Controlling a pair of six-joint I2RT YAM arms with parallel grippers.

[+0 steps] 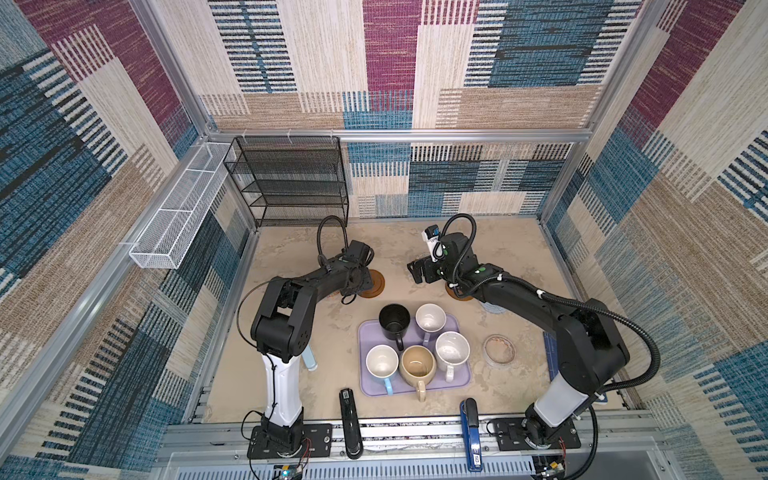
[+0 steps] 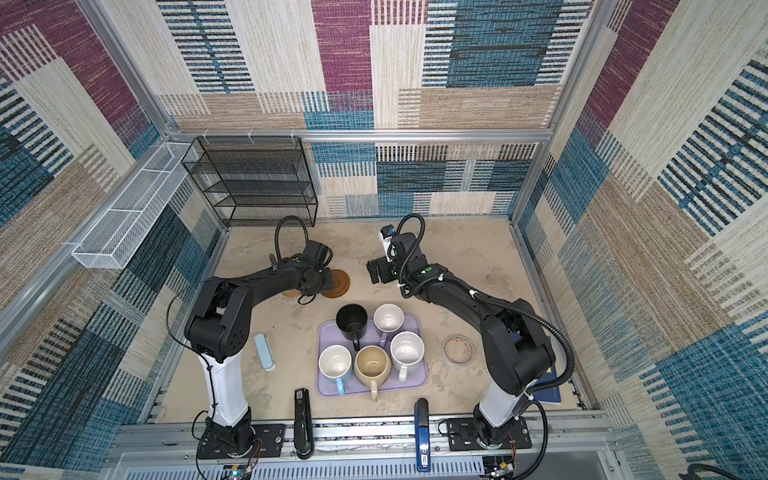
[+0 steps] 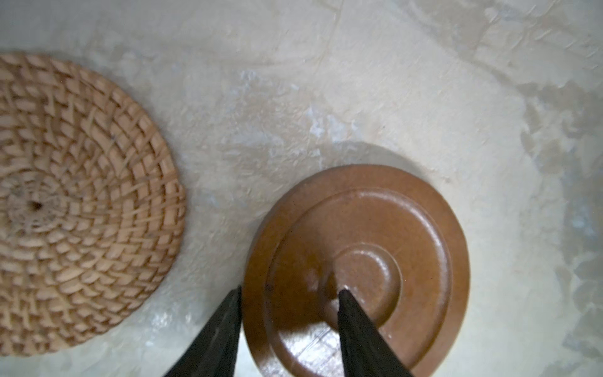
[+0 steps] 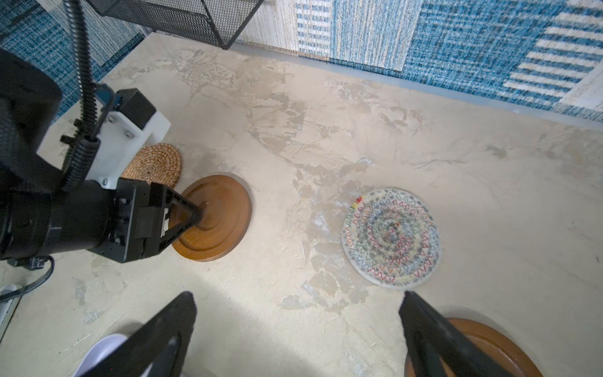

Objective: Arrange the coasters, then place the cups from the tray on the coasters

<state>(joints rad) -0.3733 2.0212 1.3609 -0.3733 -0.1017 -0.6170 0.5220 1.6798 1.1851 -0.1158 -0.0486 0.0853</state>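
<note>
Brown ringed wooden coaster (image 3: 391,212) lies in the counter's (image 3: 326,81) back half, just beside the woven rattan coaster (image 3: 81,202). The left gripper (image 3: 291,289) straddles its rim, part-open. The right gripper (image 4: 298,293) hangs spread, empty.

Nothing really readable here, tbh. The blue stapler (image 1: 471,428) at the front has a small white label and the black stapler (image 1: 348,415) has pale marks, both too tiny to make out.

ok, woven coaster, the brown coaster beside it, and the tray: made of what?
Woven coaster: rattan or similar fibre, matte, coiled weave. Brown coaster: probably wood, glossy varnish, turned rings with highlights. Tray: likely plastic, smooth lavender, low moulded rim.
</note>
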